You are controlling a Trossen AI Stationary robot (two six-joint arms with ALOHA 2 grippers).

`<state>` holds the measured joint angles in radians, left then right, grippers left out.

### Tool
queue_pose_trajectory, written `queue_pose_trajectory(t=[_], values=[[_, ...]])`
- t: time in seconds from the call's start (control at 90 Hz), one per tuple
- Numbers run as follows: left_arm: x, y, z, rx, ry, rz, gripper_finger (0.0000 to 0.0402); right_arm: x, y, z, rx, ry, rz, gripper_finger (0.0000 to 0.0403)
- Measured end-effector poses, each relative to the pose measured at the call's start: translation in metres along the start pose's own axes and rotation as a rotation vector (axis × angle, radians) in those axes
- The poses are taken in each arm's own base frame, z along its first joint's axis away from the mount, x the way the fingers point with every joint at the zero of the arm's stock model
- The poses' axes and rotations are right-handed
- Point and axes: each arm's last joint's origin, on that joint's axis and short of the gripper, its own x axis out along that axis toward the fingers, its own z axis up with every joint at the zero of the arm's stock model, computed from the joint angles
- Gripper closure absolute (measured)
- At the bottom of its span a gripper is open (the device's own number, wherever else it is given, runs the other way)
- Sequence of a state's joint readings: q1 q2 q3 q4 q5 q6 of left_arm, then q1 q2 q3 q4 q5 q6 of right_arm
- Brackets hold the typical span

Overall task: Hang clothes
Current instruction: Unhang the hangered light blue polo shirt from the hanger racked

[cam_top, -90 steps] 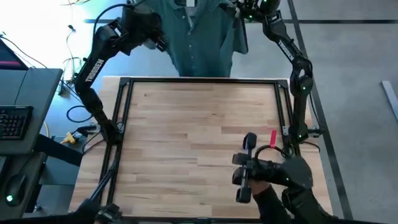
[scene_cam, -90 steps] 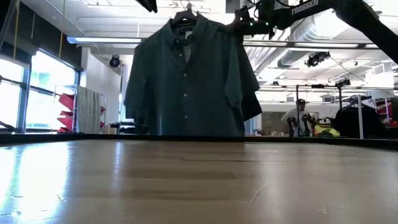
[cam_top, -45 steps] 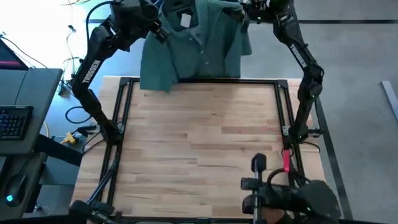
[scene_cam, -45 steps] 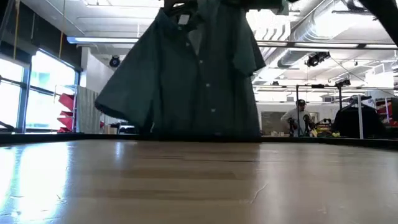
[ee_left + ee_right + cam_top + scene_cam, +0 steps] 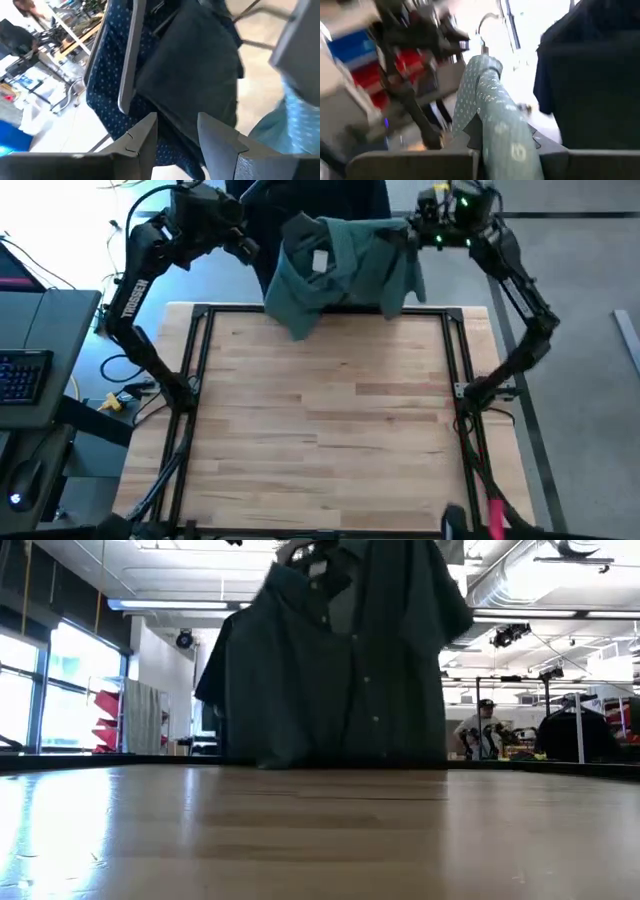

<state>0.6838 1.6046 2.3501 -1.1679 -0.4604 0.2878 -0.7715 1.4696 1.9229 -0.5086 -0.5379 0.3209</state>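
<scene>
Your right gripper (image 5: 412,235), fingers clamped on the teal shirt (image 5: 340,270), carries it; next bring it in over the table. Left gripper (image 5: 175,132) fingers apart.

I cannot see the hanger under the teal shirt (image 5: 340,270). The black trousers (image 5: 320,200) are cut by the top edge. The right wrist view is blurred.

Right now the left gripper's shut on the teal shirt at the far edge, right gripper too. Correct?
Not quite. The left gripper is open and holds nothing; its wrist view shows a clear gap between the fingers, with the navy shirt and black piece ahead. The right gripper is shut on the teal shirt at the far edge.
</scene>
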Motion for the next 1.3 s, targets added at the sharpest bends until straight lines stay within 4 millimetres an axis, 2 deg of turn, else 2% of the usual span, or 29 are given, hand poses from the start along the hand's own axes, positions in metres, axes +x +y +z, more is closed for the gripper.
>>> queue_pose_trajectory(t=[0.133, 0.256, 0.467, 0.6, 0.667, 0.722, 0.811, 0.944, 1.0, 1.133, 1.222, 1.3], values=[[-0.013, 0.004, 0.004, -0.007, -0.073, -0.018, 0.0287, -0.014, 0.038, 0.0, 0.104, -0.257, 0.044, 0.0395], [-0.037, 0.012, 0.012, -0.042, -0.231, -0.059, 0.0287, -0.018, 0.069, 0.001, 0.161, -0.423, 0.127, 0.0401], [-0.085, 0.023, 0.019, -0.127, -0.475, -0.143, 0.0287, -0.029, 0.123, 0.008, 0.186, -0.474, 0.314, 0.0401], [-0.115, 0.031, 0.017, -0.217, -0.58, -0.188, 0.0287, -0.044, 0.145, 0.01, 0.189, -0.512, 0.311, 0.0401], [-0.125, 0.033, 0.015, -0.248, -0.597, -0.196, 0.0287, -0.052, 0.148, 0.002, 0.195, -0.454, 0.255, 0.0401], [-0.128, 0.033, 0.014, -0.278, -0.586, -0.194, 0.0287, -0.053, 0.146, -0.014, 0.21, -0.339, 0.172, 0.0401], [-0.129, 0.029, 0.011, -0.307, -0.537, -0.187, 0.0287, -0.048, 0.139, -0.053, 0.221, -0.145, 0.032, 0.0401], [-0.118, 0.009, 0.004, -0.301, -0.371, -0.214, 0.0287, -0.038, 0.123, -0.12, 0.253, -0.003, -0.037, 0.0401], [-0.111, -0.004, 0.001, -0.276, -0.293, -0.259, 0.0287, -0.04, 0.116, -0.141, 0.307, -0.022, -0.022, 0.0401], [-0.106, -0.048, 0.0, -0.216, -0.155, -0.36, 0.0296, -0.045, 0.107, -0.171, 0.376, -0.184, 0.044, 0.0401], [-0.108, -0.081, -0.008, -0.174, -0.048, -0.279, 0.0314, -0.05, 0.105, -0.184, 0.37, -0.274, 0.016, 0.0401], [-0.112, -0.105, -0.015, -0.175, -0.02, -0.171, 0.0331, -0.059, 0.102, -0.185, 0.343, -0.325, -0.048, 0.0401]])
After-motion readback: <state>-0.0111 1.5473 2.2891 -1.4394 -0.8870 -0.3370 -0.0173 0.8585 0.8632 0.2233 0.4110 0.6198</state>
